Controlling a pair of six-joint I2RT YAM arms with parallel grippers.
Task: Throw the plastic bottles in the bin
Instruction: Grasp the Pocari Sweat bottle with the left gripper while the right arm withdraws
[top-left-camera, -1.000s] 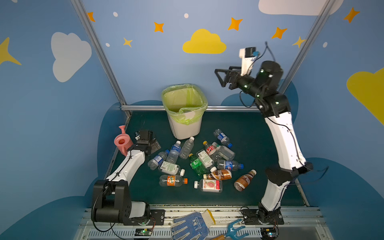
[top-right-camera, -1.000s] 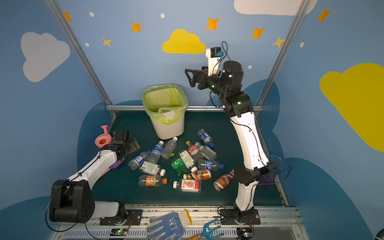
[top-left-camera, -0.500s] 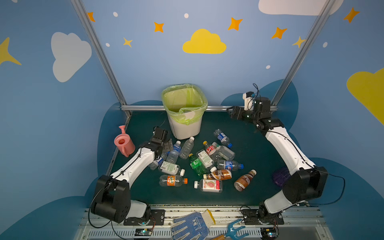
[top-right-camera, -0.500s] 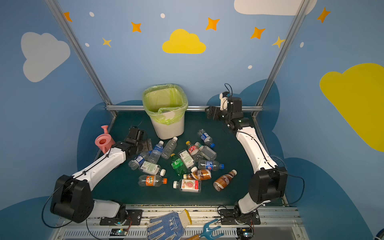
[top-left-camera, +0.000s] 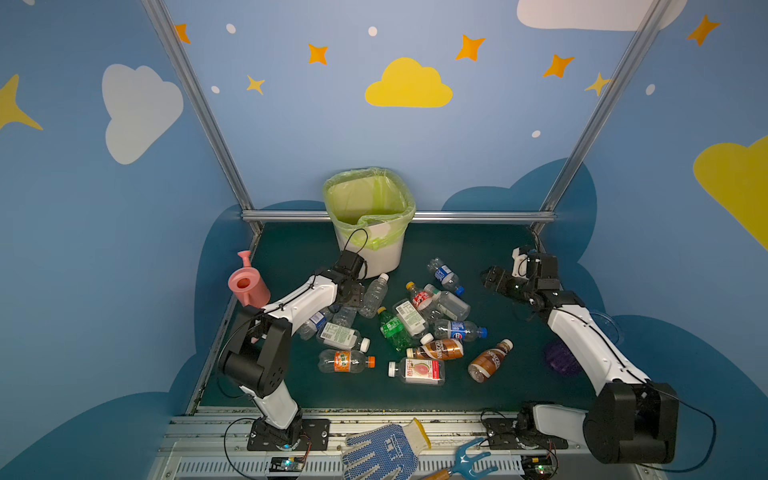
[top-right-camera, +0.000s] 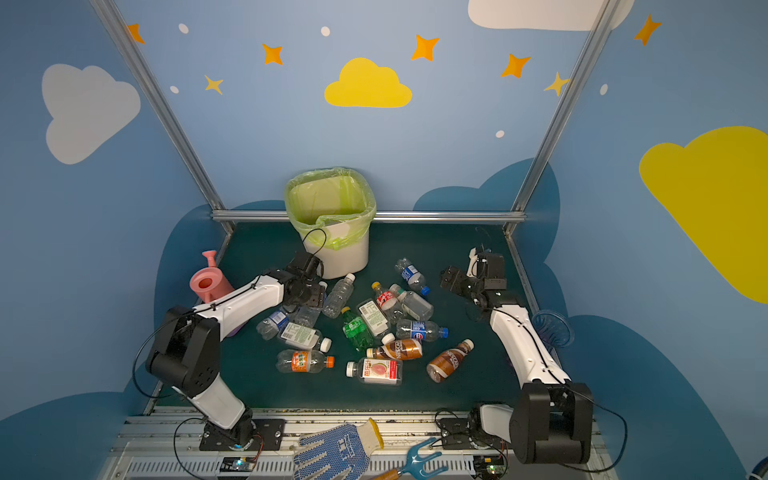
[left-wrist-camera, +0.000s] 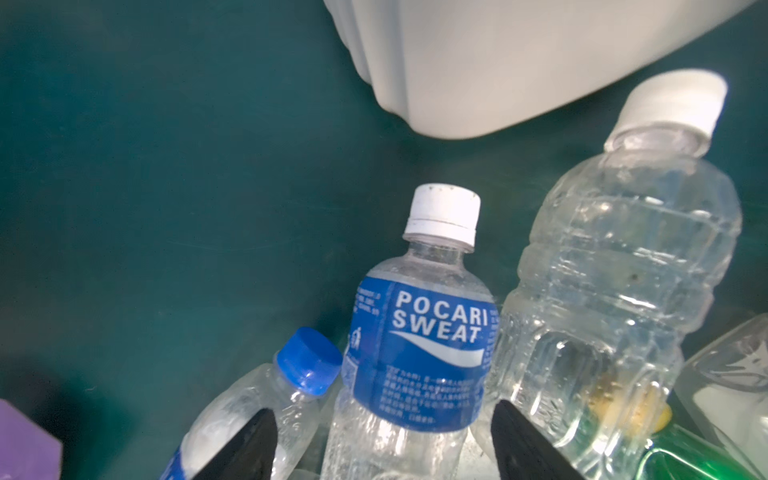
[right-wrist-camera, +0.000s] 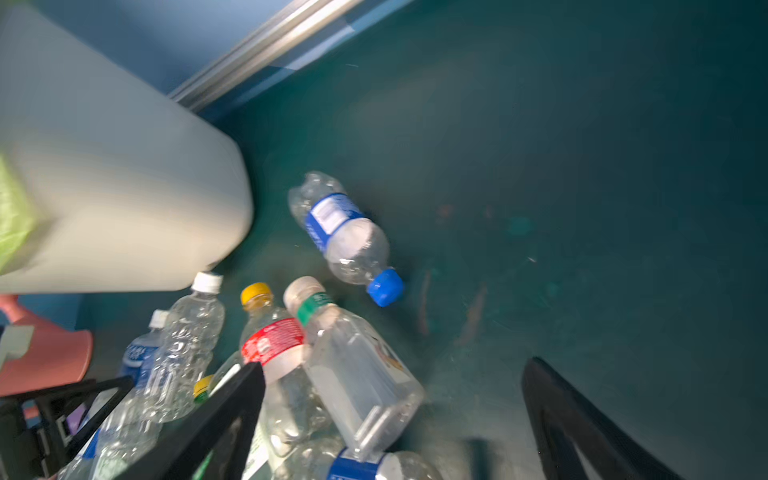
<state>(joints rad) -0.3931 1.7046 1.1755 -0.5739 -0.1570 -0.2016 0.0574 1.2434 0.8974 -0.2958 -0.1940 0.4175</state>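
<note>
Since a second ago: swung down from high above the bin (top-left-camera: 376, 249), right gripper (top-left-camera: 490, 277) now low, spread wide, empty. Pocari Sweat bottle (left-wrist-camera: 419, 345) just beside the bin's foot, between the left gripper's (left-wrist-camera: 382, 444) fingers; contact unclear. Left arm stretched forward, low.
</note>
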